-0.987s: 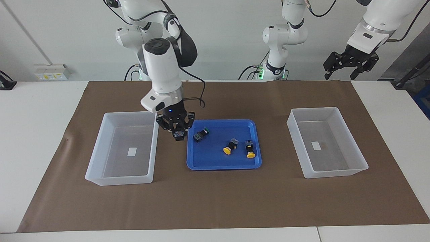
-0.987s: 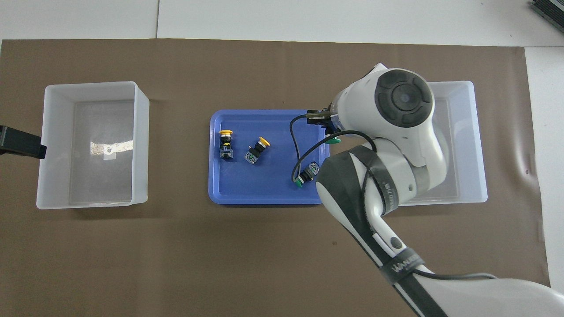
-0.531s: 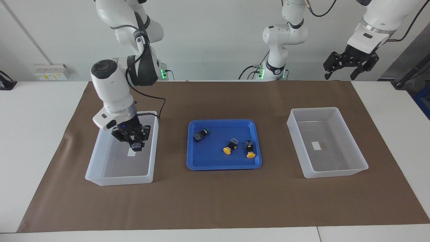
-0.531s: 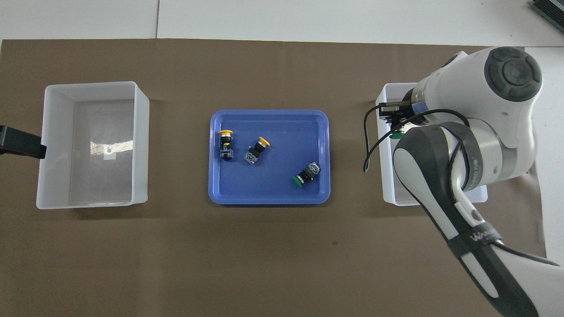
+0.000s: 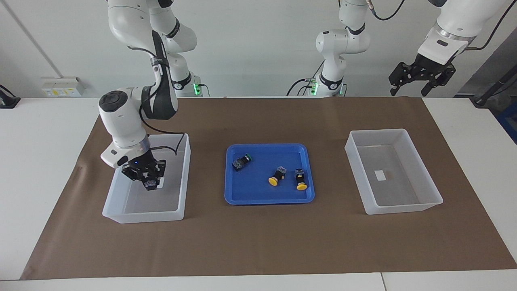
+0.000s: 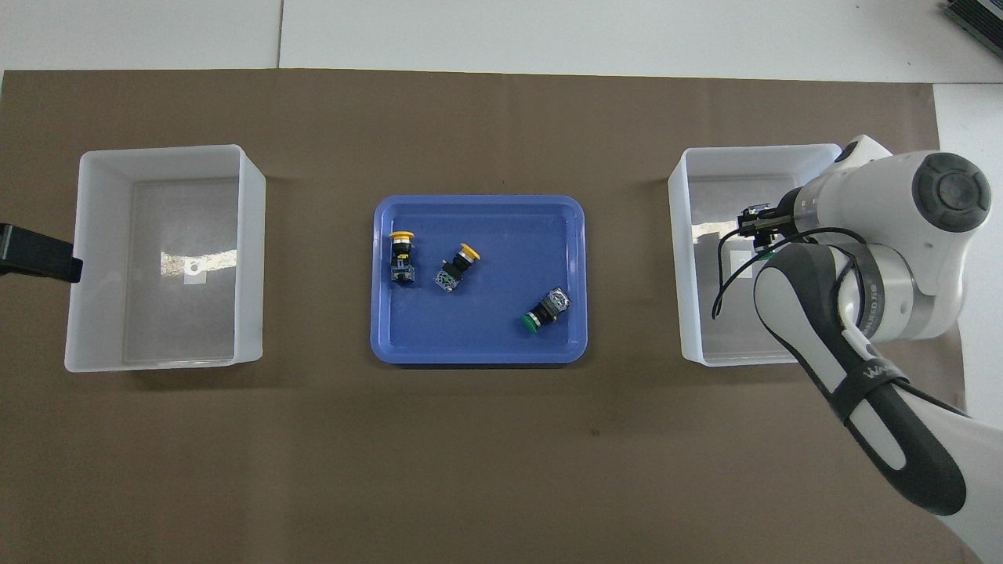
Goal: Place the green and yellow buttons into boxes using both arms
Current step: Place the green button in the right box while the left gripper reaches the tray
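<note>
The right end effector (image 5: 149, 184) hangs inside the box (image 5: 121, 202) at the right arm's end of the table (image 5: 258, 242), its fingers clamped narrowly on a green button (image 5: 151, 185); the green cap shows just under the wrist in the overhead view (image 6: 764, 252). Whether the button touches the box floor cannot be told. In the overhead view this box (image 6: 689, 313) lies at 3 o'clock from the blue tray (image 6: 478, 345), and the second box (image 6: 164, 356), holding only its white label (image 6: 193, 270), lies at 9 o'clock.

Three buttons lie in the tray. The other green button (image 6: 544, 310) rests on its side toward 4 o'clock of the tray's middle. The two yellow buttons sit close together toward 9 o'clock: one (image 6: 402, 257) with its cap pointing to 12 o'clock, the other (image 6: 456, 268) tilted with its cap toward 1 o'clock.

The left end effector (image 5: 422, 79) waits high over the table's edge at the left arm's end, its fingers spread wide and holding nothing.
</note>
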You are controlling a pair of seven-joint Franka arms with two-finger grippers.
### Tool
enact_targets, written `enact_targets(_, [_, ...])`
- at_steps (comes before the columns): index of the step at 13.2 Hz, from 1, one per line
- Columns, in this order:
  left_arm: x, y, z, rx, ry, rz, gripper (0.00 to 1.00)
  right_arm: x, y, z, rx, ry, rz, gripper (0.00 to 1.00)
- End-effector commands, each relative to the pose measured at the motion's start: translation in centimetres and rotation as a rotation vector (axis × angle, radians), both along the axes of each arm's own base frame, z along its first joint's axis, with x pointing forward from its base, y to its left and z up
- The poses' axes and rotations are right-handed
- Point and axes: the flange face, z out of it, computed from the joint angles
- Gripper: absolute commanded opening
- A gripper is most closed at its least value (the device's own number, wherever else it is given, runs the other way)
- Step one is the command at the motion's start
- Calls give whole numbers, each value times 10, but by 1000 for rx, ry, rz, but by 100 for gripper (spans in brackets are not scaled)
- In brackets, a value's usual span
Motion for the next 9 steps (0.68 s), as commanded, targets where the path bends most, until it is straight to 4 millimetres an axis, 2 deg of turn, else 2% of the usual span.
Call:
enact_targets(1, [-13, -38, -21, -20, -74, -55, 100, -5, -7, -16, 5, -31, 13, 53])
enact_targets(2, [-23, -63, -40, -29, -117, -102, 100, -6, -7, -22, 4, -40, 12, 75])
enact_targets(3, [-30, -75, -58, -35, -144, -117, 100, -6, -8, -23, 3, -51, 11, 96])
enact_targets(4, [-33, -85, -75, -40, -161, -134, 100, -5, -8, -21, 3, -51, 11, 100])
enact_targets(5, [-35, -100, -89, -44, -171, -158, 100, -3, 1, -14, 7, -62, 13, 100])
enact_targets(6, [-34, -116, -108, -47, -167, -174, 100, -1, 10, 2, 17, -83, -5, 100])
enact_targets(9, [-28, -163, -180, -73, -188, -113, 100, 15, 52, 60, 63, -39, -143, 100])
